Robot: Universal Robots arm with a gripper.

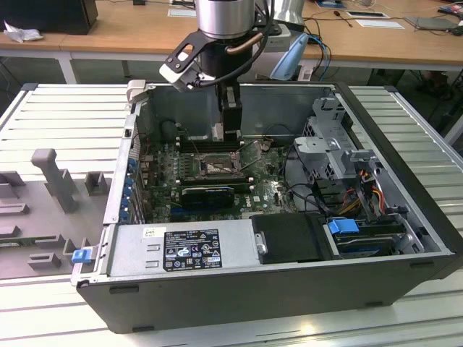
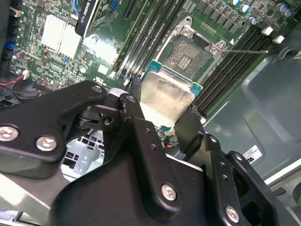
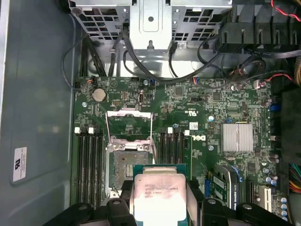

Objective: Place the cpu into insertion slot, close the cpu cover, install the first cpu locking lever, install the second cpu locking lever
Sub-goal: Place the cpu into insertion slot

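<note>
Silver-grey metal face up, the square cpu [image 3: 157,194] sits clamped between the jaws, which grip it by two opposite edges, lying flat above the board. It hangs just beside the open insertion slot [image 3: 124,165], on the side away from the raised cpu cover [image 3: 130,114].

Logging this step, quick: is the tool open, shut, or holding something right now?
The tool is shut on the chip, which it holds close to the uncovered socket.
</note>
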